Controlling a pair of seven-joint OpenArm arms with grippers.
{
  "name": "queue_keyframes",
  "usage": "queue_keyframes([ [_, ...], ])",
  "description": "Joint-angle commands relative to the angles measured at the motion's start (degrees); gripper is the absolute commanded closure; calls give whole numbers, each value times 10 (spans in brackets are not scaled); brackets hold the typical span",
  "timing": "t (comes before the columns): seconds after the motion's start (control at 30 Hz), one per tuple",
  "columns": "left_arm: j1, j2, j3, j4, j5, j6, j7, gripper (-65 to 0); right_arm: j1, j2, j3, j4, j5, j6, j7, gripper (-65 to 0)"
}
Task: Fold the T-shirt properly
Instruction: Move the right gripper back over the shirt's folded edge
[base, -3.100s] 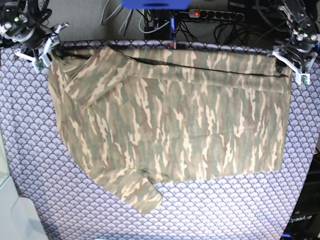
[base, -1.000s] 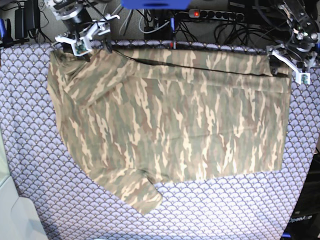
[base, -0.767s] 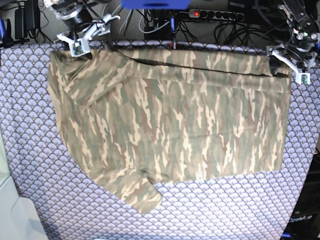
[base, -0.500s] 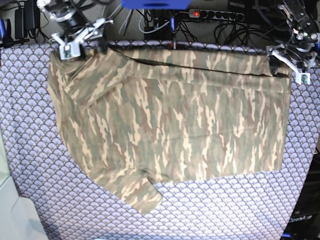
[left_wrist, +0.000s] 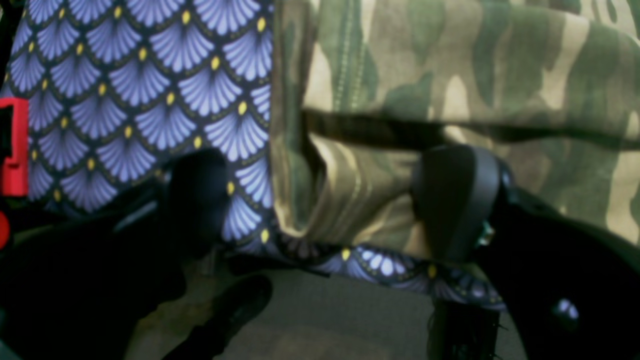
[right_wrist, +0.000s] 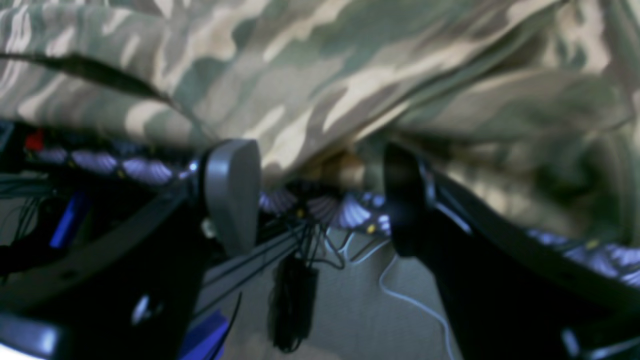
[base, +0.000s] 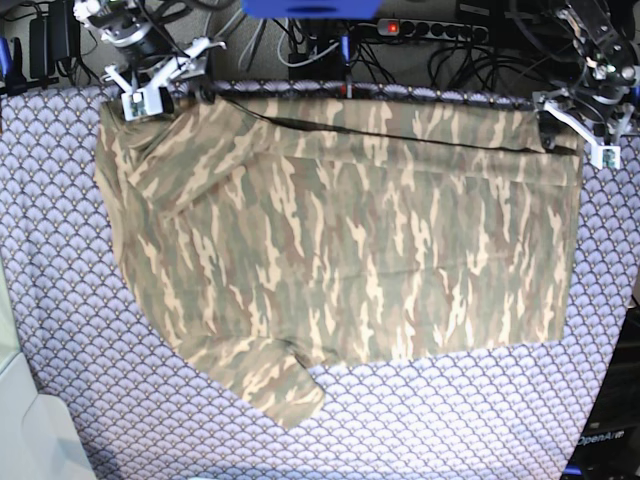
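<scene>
Grippers: left and right, both open, the left astride a far corner of the shirt, the right at the far edge well inward of its corner; long axis runs between them.

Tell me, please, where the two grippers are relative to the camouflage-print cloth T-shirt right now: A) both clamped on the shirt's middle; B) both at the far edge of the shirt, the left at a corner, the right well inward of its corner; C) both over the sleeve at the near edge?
B: the left gripper and right gripper sit with jaws open at the far edge of the camouflage-print cloth T-shirt, the left at a corner, the right well inward of its corner.
</scene>
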Motion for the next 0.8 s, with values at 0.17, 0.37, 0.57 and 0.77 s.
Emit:
queue_keyframes([
  [0.17,0,-3,0,8,2,-3,1,-603,6,1,0,-14,11,0,12,-397],
  [0.37,0,-3,0,10,2,-3,1,-603,8,1,-29,-12,11,0,12,-393],
  [0.57,0,-3,-1,10,2,-3,1,-603,14,1,-43,-12,11,0,12,-388],
  [0.77,0,-4,-1,11,2,-3,1,-603,26,1,-42,-13,11,0,12,-209],
])
